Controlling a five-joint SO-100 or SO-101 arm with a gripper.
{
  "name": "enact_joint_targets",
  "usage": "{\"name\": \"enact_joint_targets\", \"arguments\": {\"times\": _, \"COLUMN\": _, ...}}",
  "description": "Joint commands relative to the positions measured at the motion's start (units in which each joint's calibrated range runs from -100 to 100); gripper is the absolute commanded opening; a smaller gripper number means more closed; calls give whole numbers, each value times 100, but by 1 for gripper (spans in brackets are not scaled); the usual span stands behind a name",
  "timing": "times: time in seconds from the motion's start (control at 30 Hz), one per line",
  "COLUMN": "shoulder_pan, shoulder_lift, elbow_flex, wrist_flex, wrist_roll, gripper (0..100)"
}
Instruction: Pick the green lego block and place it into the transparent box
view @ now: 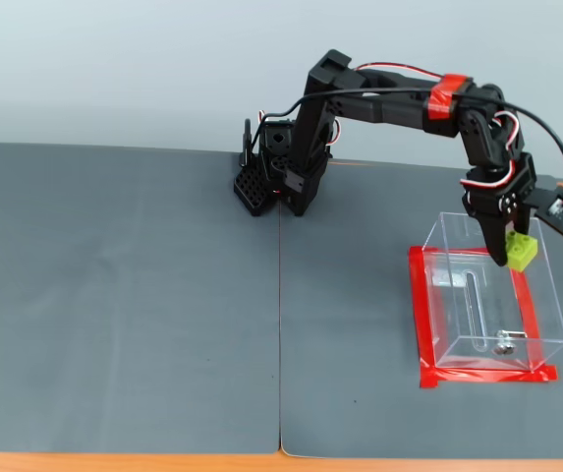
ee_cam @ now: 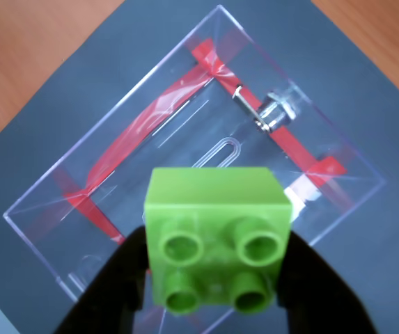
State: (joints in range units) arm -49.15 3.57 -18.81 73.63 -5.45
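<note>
A dark grey mat point(view: 124, 295) covers the table, and red tape point(view: 421, 315) frames the foot of the transparent box point(view: 546, 315), which stands at the right in the fixed view with nothing between it and me. Only my wrist view shows the box's small metal fitting point(ee_cam: 274, 111) clearly and the studs on the green lego block point(ee_cam: 216, 233); only the fixed view shows my whole arm point(view: 379, 103) reaching over. My gripper point(view: 513, 254) is closed on the block, a black finger point(ee_cam: 112, 285) against each side, holding it above the box's open top.
</note>
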Motion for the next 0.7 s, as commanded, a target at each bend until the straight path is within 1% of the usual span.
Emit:
{"name": "enact_joint_targets", "arguments": {"times": 0.0, "shoulder_pan": 3, "shoulder_lift": 80, "elbow_flex": -59, "wrist_flex": -202, "wrist_roll": -21, "gripper": 4}}
{"name": "enact_joint_targets", "arguments": {"times": 0.27, "shoulder_pan": -12, "shoulder_lift": 300, "elbow_flex": -5, "wrist_flex": -480, "wrist_roll": -21, "gripper": 4}}
{"name": "enact_joint_targets", "arguments": {"times": 0.53, "shoulder_pan": -12, "shoulder_lift": 300, "elbow_flex": 14, "wrist_flex": -454, "wrist_roll": -15, "gripper": 4}}
{"name": "enact_joint_targets", "arguments": {"times": 0.6, "shoulder_pan": -12, "shoulder_lift": 300, "elbow_flex": 14, "wrist_flex": -454, "wrist_roll": -15, "gripper": 7}}
{"name": "enact_joint_targets", "arguments": {"times": 0.67, "shoulder_pan": -12, "shoulder_lift": 283, "elbow_flex": 14, "wrist_flex": -454, "wrist_roll": -15, "gripper": 13}}
